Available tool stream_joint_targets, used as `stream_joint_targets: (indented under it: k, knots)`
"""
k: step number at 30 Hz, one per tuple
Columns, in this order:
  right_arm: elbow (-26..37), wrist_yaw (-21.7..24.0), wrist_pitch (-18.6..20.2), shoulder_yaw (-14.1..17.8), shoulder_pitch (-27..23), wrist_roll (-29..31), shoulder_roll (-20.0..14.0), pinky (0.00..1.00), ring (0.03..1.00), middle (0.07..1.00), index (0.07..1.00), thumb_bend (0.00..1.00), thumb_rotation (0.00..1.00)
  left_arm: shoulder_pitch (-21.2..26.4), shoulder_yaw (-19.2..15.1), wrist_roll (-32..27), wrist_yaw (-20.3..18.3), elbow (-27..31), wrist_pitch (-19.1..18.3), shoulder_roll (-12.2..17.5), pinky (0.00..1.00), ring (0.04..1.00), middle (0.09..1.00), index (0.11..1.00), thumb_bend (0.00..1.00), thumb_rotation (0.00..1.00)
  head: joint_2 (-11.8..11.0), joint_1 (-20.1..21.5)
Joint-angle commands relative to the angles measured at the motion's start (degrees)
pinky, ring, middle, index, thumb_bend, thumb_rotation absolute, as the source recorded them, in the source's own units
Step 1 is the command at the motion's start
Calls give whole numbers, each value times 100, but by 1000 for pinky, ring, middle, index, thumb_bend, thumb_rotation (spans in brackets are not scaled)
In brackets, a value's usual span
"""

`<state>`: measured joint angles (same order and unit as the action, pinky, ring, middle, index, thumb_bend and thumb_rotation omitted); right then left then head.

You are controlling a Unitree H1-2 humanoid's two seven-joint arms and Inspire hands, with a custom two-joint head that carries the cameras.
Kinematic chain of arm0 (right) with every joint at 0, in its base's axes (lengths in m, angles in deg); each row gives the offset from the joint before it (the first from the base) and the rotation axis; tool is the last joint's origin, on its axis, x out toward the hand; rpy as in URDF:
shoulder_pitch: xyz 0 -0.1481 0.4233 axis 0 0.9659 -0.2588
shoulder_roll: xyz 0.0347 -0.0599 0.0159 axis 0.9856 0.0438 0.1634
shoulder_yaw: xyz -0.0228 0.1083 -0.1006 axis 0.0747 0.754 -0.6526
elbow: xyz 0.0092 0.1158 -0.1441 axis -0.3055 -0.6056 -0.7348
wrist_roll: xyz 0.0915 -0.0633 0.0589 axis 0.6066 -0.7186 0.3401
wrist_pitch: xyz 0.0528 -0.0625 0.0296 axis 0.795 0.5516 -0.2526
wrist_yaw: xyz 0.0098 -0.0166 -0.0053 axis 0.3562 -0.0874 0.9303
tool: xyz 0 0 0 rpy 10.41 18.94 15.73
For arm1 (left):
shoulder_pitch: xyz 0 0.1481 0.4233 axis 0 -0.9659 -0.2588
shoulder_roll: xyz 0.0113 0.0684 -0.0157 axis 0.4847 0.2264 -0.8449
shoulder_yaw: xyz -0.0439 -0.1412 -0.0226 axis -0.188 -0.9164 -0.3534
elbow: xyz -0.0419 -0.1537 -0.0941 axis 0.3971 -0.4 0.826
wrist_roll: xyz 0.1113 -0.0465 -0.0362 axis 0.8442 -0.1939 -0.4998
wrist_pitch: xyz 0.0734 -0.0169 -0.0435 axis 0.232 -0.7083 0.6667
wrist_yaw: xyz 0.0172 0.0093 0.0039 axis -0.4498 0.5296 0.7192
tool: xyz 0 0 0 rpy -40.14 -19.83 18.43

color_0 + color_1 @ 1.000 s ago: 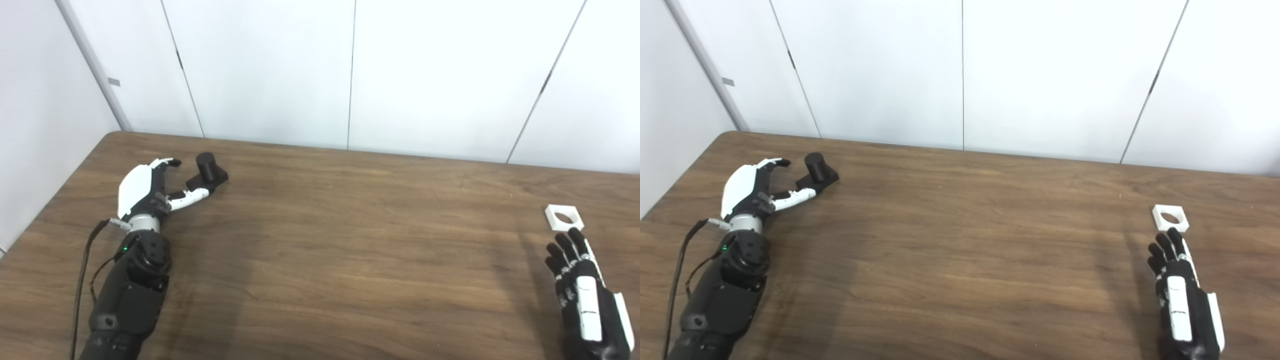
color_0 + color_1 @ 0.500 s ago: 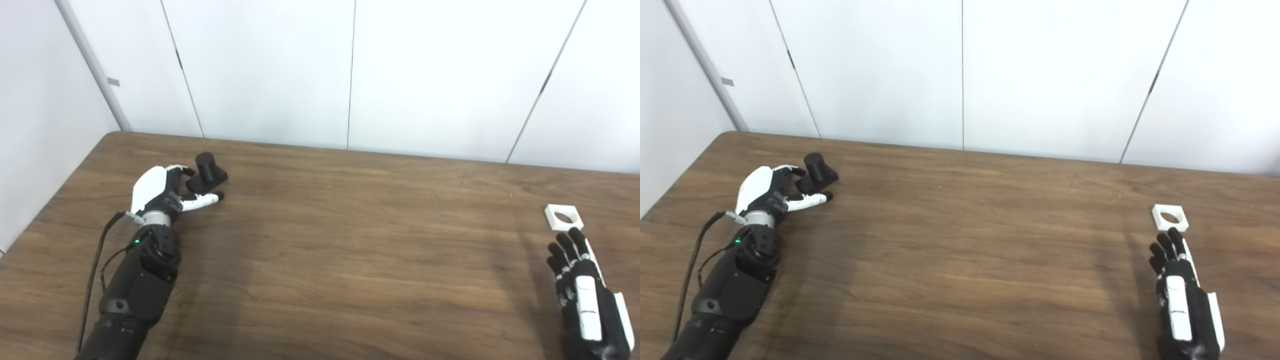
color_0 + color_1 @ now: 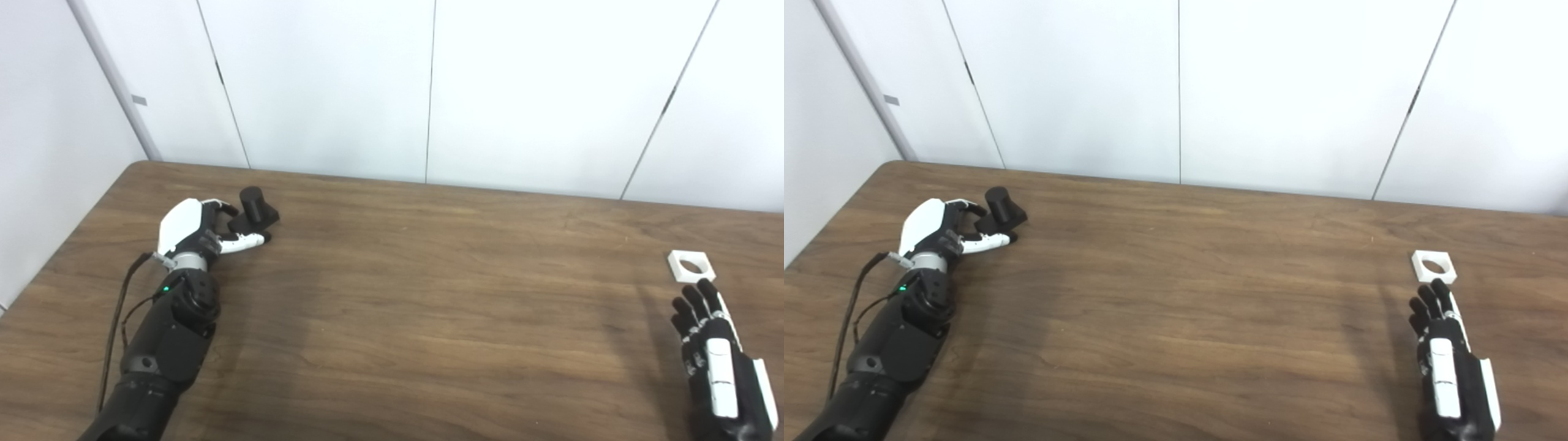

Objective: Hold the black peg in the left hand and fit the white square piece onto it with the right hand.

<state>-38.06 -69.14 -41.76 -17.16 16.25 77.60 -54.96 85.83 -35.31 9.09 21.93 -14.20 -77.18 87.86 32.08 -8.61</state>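
Fingers of the left hand (image 3: pixel 196 228) curl around the base of the black cylindrical peg (image 3: pixel 254 208), which stands on the brown wood-grain tabletop (image 3: pixel 429 294) near its far left corner. At the right edge, the white square piece with a round hole (image 3: pixel 690 266) lies flat, just beyond the right hand (image 3: pixel 713 355), whose fingers lie spread, holding nothing. Nothing stands between them. White wall panels (image 3: pixel 429 86) rise behind.
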Motion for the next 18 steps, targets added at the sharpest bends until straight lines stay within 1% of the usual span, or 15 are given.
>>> stream_joint_targets:
  k: [1, 9, 15, 18]
  knots:
    - [-107, 10, -66, -39, 99, 19, 85, 968, 939, 945, 945, 406, 852, 169, -38, -7, 116, 84, 41, 175, 1000, 943, 880, 677, 849, 318, 1, -6]
    - [-107, -19, -64, -28, 98, -12, 105, 959, 937, 941, 942, 411, 832, 209, 16, -6, 9, 58, 14, 225, 1000, 940, 881, 671, 843, 333, 31, 27]
    - [-116, -39, -82, -23, 89, -58, 110, 953, 929, 936, 940, 417, 855, 269, 58, -18, -56, -4, -20, 233, 1000, 939, 879, 647, 825, 318, 44, 38]
    - [-86, -42, -48, -17, 92, -38, 124, 949, 928, 934, 939, 419, 842, 285, -17, -135, 63, -69, 176, 192, 1000, 930, 858, 583, 803, 254, 46, 39]
